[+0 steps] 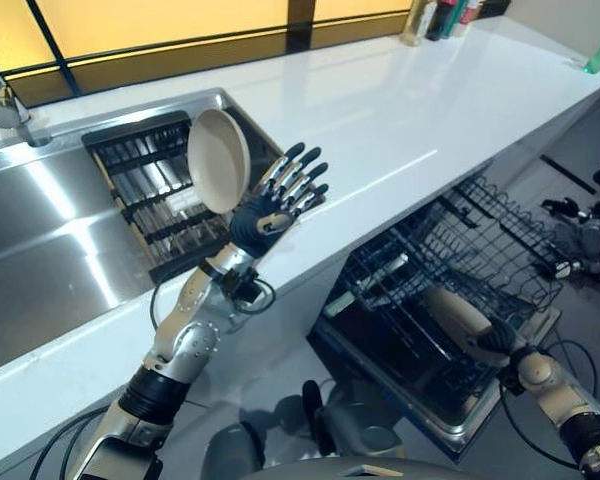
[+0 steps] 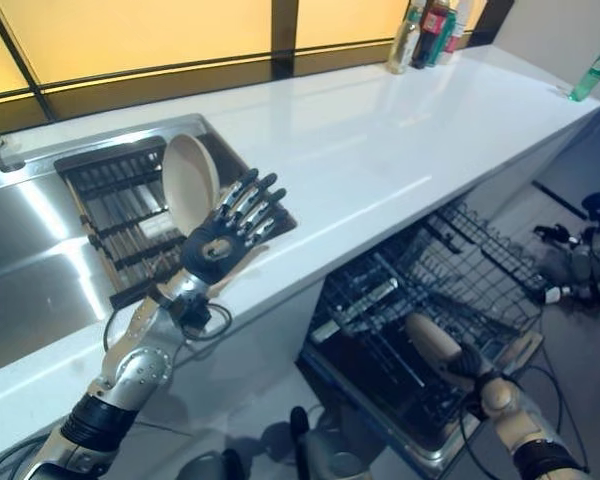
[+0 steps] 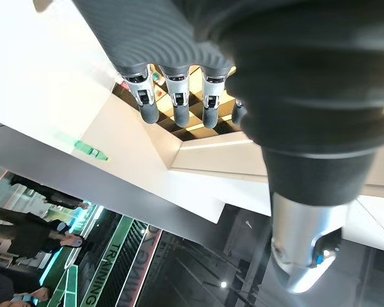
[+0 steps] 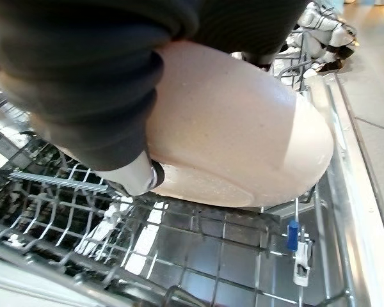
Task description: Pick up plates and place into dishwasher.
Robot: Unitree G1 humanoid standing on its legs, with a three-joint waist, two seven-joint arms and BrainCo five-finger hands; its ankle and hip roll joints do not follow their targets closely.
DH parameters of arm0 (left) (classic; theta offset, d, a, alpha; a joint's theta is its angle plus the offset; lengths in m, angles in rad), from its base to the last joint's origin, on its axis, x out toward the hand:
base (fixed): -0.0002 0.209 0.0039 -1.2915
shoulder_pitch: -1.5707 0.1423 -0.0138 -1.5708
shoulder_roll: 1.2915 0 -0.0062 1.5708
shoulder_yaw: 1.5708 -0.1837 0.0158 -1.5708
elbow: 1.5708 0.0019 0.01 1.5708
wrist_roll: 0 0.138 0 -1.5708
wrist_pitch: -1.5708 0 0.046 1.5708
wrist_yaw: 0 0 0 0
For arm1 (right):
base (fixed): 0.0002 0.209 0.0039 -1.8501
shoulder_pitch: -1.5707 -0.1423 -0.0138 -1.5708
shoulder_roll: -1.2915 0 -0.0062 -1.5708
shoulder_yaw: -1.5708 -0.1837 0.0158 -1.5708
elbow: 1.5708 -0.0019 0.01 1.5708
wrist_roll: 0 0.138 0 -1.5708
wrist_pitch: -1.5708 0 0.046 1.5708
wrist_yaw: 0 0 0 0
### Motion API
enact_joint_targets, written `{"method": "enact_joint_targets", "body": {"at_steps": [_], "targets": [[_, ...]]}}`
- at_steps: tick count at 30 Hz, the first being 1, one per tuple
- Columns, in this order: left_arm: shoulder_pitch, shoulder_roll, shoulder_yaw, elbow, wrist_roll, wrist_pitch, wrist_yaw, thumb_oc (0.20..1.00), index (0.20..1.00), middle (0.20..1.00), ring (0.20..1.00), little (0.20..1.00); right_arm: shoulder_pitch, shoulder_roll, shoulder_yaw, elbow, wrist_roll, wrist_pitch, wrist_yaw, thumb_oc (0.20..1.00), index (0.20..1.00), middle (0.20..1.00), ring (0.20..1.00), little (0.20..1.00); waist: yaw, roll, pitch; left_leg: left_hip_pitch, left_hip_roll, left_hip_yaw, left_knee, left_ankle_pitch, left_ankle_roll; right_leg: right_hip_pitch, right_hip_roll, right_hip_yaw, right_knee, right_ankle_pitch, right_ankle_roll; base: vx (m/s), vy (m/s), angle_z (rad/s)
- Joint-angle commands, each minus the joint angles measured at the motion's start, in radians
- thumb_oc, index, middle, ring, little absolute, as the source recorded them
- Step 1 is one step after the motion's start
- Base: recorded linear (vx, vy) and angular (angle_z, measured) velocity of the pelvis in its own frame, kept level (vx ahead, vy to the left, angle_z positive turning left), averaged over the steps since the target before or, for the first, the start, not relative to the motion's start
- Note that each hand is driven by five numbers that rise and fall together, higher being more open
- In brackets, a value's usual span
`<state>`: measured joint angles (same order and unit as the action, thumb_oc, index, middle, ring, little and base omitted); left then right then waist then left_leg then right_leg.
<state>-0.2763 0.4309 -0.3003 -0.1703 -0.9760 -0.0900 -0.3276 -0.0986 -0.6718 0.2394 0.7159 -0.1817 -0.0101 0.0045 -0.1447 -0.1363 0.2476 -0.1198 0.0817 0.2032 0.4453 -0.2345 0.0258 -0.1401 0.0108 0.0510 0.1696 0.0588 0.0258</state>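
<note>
- While the right hand [image 1: 492, 345] sits low over the pulled-out dishwasher rack [image 1: 500, 235], it grasps a beige plate [image 4: 243, 147]; the right wrist view shows the thumb pressed against the plate's underside and the plate tilted above the rack wires.
- In the left eye view this plate [image 1: 458, 313] lies above the near part of the rack; whether its lower edge already touches the wires cannot be told from these views.
- The left hand [image 1: 280, 200] is raised above the front edge of the white countertop [image 1: 400, 110], fingers straight and spread, holding nothing. The left wrist view confirms the extended fingers [image 3: 177, 102] with nothing between them.
- A second beige plate [image 1: 219, 160] stands upright on edge in the black drying rack [image 1: 140, 190] set in the steel sink [image 1: 50, 250]. It is just behind the left hand as seen from the head camera; contact between them appears unlikely, though the angle leaves this uncertain.
- A tap [image 1: 2, 100] stands at the far left corner of the sink.
- Several bottles [image 2: 430, 25] stand at the back of the countertop near the window, and one green bottle [image 2: 592, 68] stands near its far right end.
- The dishwasher rack has wire tines beside the held plate.
</note>
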Motion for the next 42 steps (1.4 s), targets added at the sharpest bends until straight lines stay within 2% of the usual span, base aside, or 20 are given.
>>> {"method": "enact_joint_targets", "body": {"at_steps": [1,6,7,8,9,19,28,31,35,40,42], "targets": [[0.034,0.027,-0.013,-0.047,-0.035,0.004,-0.033,1.000,1.000,1.000,1.000,1.000,-0.050,0.010,0.001,0.064,-0.004,-0.009,-0.027,0.200,0.200,0.200,0.200,0.200,0.039,-0.005,-0.045,-0.035,0.007,-0.051,-0.009,0.054,0.046,-0.003,-0.057,0.052,0.067,0.022,0.084,0.05,-0.051,0.06],[0.052,0.021,-0.006,-0.051,-0.034,0.024,-0.053,1.000,1.000,1.000,1.000,1.000,-0.040,0.031,0.004,0.094,-0.028,-0.015,-0.047,0.200,0.200,0.200,0.200,0.200,0.049,-0.003,-0.058,-0.017,0.006,-0.056,-0.019,0.055,0.045,0.020,-0.057,0.047,0.058,0.018,0.082,0.06,-0.019,0.07],[0.054,0.022,-0.004,-0.054,-0.036,0.025,-0.052,1.000,1.000,1.000,1.000,1.000,-0.037,0.035,0.004,0.093,-0.028,-0.009,-0.056,0.228,0.228,0.228,0.228,0.228,0.049,-0.002,-0.059,-0.013,0.006,-0.057,-0.022,0.056,0.044,0.024,-0.058,0.047,0.057,0.017,0.083,0.04,0.003,0.03],[0.053,0.024,-0.001,-0.057,-0.042,0.030,-0.049,1.000,1.000,1.000,1.000,1.000,-0.035,0.036,0.000,0.095,-0.023,-0.002,-0.062,0.856,0.856,0.856,0.856,0.856,0.050,-0.002,-0.060,-0.008,0.006,-0.058,-0.026,0.057,0.044,0.029,-0.058,0.047,0.054,0.017,0.083,0.03,-0.001,0.01],[0.052,0.024,-0.002,-0.057,-0.046,0.030,-0.047,1.000,1.000,1.000,1.000,1.000,-0.035,0.042,0.002,0.096,-0.026,0.004,-0.073,1.000,1.000,1.000,1.000,1.000,0.050,-0.001,-0.061,-0.003,0.005,-0.058,-0.030,0.059,0.044,0.032,-0.058,0.049,0.052,0.017,0.083,0.00,0.000,0.00],[0.068,0.026,0.007,-0.060,-0.039,0.037,-0.045,1.000,1.000,1.000,1.000,1.000,-0.021,0.039,-0.024,0.045,-0.062,0.035,-0.116,1.000,1.000,1.000,1.000,1.000,0.044,-0.002,-0.069,0.024,0.008,-0.048,-0.056,0.064,0.041,0.058,-0.057,0.054,0.030,0.019,0.088,0.00,0.001,0.01],[0.098,0.024,0.032,-0.060,-0.035,0.034,-0.062,1.000,1.000,1.000,1.000,1.000,0.011,0.013,-0.075,-0.049,-0.070,0.031,-0.155,1.000,1.000,1.000,1.000,1.000,0.032,0.003,-0.085,0.051,0.006,-0.037,-0.083,0.069,0.038,0.074,-0.058,0.059,0.018,0.018,0.090,0.00,0.016,0.00],[0.111,0.022,0.043,-0.058,-0.033,0.018,-0.063,1.000,1.000,1.000,1.000,1.000,0.029,-0.007,-0.116,-0.125,0.007,0.014,-0.185,1.000,1.000,1.000,1.000,1.000,0.022,0.012,-0.091,0.071,0.004,-0.032,-0.102,0.074,0.036,0.081,-0.060,0.061,0.015,0.015,0.090,0.01,0.092,-0.06],[0.133,0.009,0.081,-0.048,-0.022,-0.008,-0.056,1.000,1.000,1.000,1.000,1.000,0.071,0.006,-0.222,-0.234,0.109,-0.048,-0.240,1.000,1.000,1.000,1.000,1.000,0.001,0.029,-0.102,0.101,-0.001,-0.024,-0.140,0.082,0.033,0.090,-0.060,0.064,0.007,0.008,0.087,0.01,0.140,-0.09],[0.165,-0.032,0.152,-0.020,0.036,-0.054,-0.025,1.000,1.000,1.000,1.000,1.000,0.169,0.086,-0.381,-0.337,0.243,-0.178,-0.295,1.000,1.000,1.000,1.000,1.000,-0.040,0.056,-0.139,0.163,-0.015,-0.013,-0.239,0.105,0.028,0.105,-0.049,0.073,-0.015,-0.011,0.076,0.00,0.189,-0.06],[0.168,-0.044,0.168,-0.017,0.048,-0.068,-0.010,1.000,1.000,1.000,1.000,1.000,0.182,0.114,-0.430,-0.358,0.301,-0.199,-0.323,1.000,1.000,1.000,1.000,1.000,-0.048,0.066,-0.152,0.179,-0.020,-0.015,-0.273,0.113,0.026,0.111,-0.043,0.075,-0.023,-0.020,0.068,-0.02,0.166,-0.08]]}}
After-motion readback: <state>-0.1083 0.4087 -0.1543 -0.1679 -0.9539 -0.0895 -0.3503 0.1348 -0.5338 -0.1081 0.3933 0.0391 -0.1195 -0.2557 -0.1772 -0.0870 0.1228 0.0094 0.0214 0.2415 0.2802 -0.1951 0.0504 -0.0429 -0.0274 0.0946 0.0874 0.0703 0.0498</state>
